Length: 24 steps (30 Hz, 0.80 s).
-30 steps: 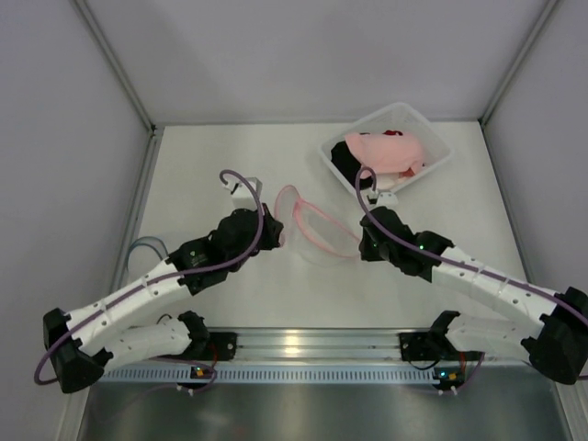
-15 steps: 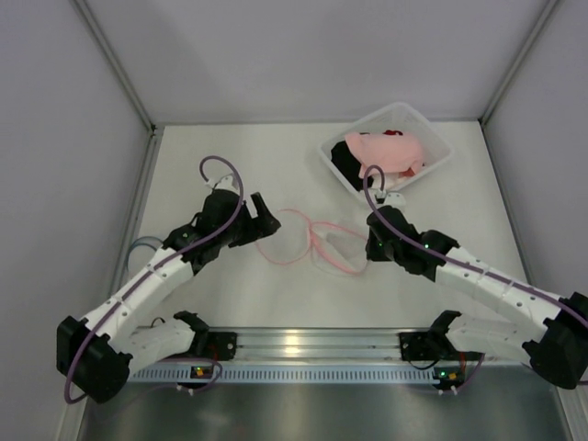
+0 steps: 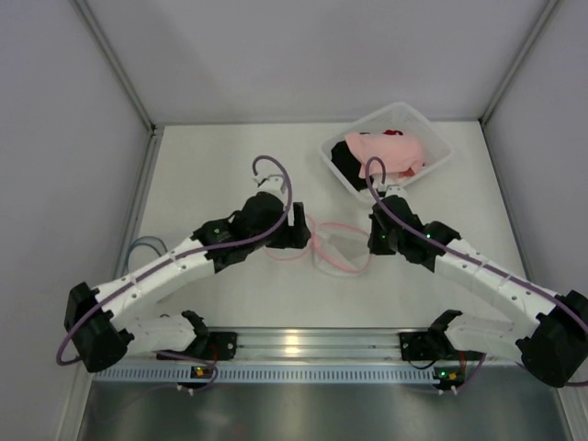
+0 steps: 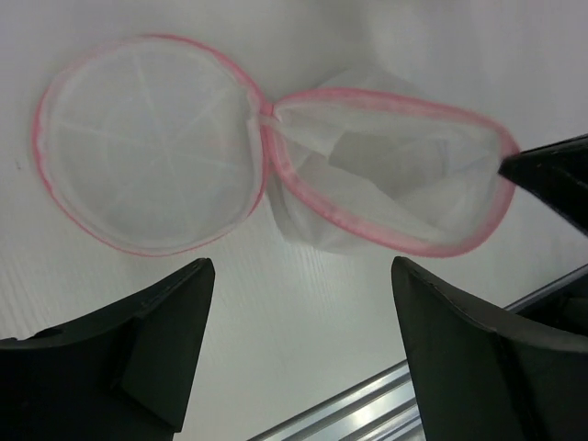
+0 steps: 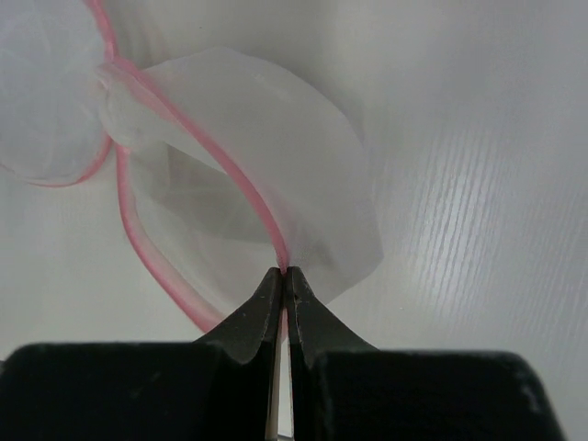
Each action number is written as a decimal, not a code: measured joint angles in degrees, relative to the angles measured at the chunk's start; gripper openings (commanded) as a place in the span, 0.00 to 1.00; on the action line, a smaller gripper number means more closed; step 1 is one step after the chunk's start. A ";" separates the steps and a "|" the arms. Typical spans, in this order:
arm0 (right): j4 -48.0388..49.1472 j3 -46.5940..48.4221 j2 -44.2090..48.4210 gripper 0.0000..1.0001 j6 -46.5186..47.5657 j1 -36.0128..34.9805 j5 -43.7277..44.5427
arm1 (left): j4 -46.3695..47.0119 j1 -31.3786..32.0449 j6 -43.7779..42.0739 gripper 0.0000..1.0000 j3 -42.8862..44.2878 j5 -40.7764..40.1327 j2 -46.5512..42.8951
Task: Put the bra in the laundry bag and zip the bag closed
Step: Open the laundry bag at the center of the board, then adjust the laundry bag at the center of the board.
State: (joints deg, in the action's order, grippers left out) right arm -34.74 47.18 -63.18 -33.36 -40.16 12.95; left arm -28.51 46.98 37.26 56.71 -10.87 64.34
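The laundry bag (image 3: 338, 246) is white mesh with a pink rim and lies unzipped mid-table, its round flap (image 4: 147, 142) spread flat beside the open pouch (image 4: 386, 175). My right gripper (image 5: 283, 271) is shut on the pink rim at the pouch's right end, which also shows from above (image 3: 372, 244). My left gripper (image 4: 301, 276) is open and hovers over the flap side (image 3: 299, 230) with nothing between its fingers. The pink bra (image 3: 384, 152) lies in the white bin (image 3: 439, 145) at the back right.
A black garment (image 3: 344, 161) and something red (image 3: 395, 133) share the bin with the bra. A grey cable (image 3: 145, 246) loops at the table's left edge. A metal rail (image 3: 312, 344) runs along the near edge. Walls close in on three sides.
My left gripper opened and let go of the bag's rim, swung left, then came back over the bag. The flap dropped flat on the table. My right gripper kept its hold.
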 measured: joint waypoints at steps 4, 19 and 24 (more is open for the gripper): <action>0.70 0.00 0.02 0.00 1.92 1.86 -1.18 | 3.32 2.56 -0.57 0.79 -2.84 -0.79 7.23; 2.86 -0.28 0.37 0.00 3.87 2.86 -4.15 | 20.02 1.79 -4.44 0.59 -3.98 -2.03 27.32; 4.04 -0.70 0.07 0.00 3.87 3.10 -5.03 | 24.59 0.94 -4.68 0.52 -3.96 -1.99 31.17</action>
State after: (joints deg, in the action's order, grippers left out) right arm -30.70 46.48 -63.11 -29.50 -37.06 7.92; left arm -3.92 47.92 32.58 52.75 -12.86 95.50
